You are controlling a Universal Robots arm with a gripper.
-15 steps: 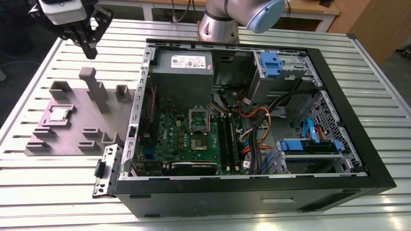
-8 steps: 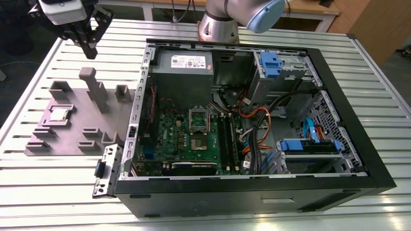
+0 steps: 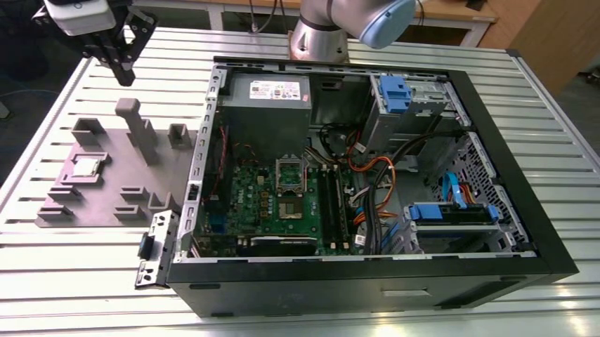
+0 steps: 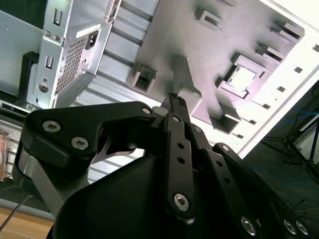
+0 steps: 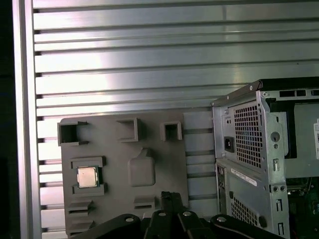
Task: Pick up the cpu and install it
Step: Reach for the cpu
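Hovering above the grey fixture plate (image 3: 103,203), the gripper (image 3: 124,76) is held empty, fingers pressed together; the cpu (image 3: 87,166) is nested steady in the plate's pocket.

From where I sit, the exterior view's top edge cuts off the upper body of the gripper (image 3: 123,74), and the arm (image 3: 349,27) runs out of frame there too. In the second wrist view the gripper's black body covers a small part of the grey tray's edge. Glare washes out the cpu (image 4: 242,78), so I can't make out its surface. In the first wrist view the picture's edge clips the gripper's links and the tray's nearest slots, and the computer case (image 5: 249,144) runs off the side.
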